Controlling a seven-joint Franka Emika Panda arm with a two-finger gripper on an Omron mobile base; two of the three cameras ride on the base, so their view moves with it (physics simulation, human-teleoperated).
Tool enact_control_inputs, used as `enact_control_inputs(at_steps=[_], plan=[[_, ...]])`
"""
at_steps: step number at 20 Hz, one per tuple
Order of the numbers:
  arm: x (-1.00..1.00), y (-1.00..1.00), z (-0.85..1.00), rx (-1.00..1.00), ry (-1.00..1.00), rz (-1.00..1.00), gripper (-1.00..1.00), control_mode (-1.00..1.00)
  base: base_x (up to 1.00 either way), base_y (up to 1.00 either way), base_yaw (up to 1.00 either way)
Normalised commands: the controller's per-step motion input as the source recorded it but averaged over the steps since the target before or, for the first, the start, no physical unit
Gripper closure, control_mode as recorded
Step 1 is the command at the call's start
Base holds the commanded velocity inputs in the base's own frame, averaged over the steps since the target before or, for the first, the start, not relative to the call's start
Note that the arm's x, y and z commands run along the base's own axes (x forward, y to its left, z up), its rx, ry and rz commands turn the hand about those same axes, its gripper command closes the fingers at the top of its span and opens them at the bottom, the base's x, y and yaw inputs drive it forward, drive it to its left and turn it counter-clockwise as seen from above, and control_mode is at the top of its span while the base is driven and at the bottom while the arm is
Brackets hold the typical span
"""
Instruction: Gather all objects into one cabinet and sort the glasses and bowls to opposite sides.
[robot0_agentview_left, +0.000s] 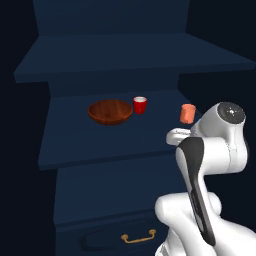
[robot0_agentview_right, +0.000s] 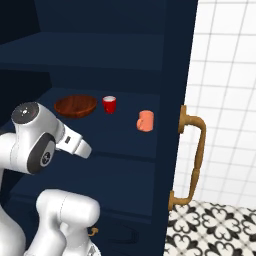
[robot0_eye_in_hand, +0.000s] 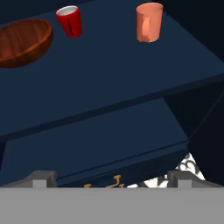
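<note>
Hand view: wide reddish-brown wooden bowl (robot0_eye_in_hand: 24, 41), glossy red cup (robot0_eye_in_hand: 70, 21), salmon-orange cup (robot0_eye_in_hand: 148, 22) upright on navy cabinet shelf (robot0_eye_in_hand: 113, 83); gripper (robot0_eye_in_hand: 112, 180) apparently open, empty; brass-coloured drawer handle (robot0_agentview_right: 196, 157) low in the centre.

No readable text, label, brand, number or sign anywhere. Red cup (robot0_eye_in_hand: 70, 21): thin dark vertical streak on side, no letters made out. Salmon-orange cup (robot0_eye_in_hand: 148, 22): plain. Wooden bowl (robot0_eye_in_hand: 24, 41): grain only. Navy cabinet (robot0_agentview_left: 125, 145): blank shelves and drawer front. Floor tiles (robot0_agentview_right: 215, 230): black-and-white ornament, no writing.
</note>
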Motion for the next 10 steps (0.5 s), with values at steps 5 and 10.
enact_control_inputs(at_steps=[5, 10], plan=[[-0.05, 0.0, 0.0, 0.0, 0.0, 0.0, -1.0, 1.0, -0.6, 0.0, 0.0], [0.0, 0.0, 0.0, 0.0, 0.0, 0.0, -1.0, 1.0, -0.91, 0.0, 0.02]])
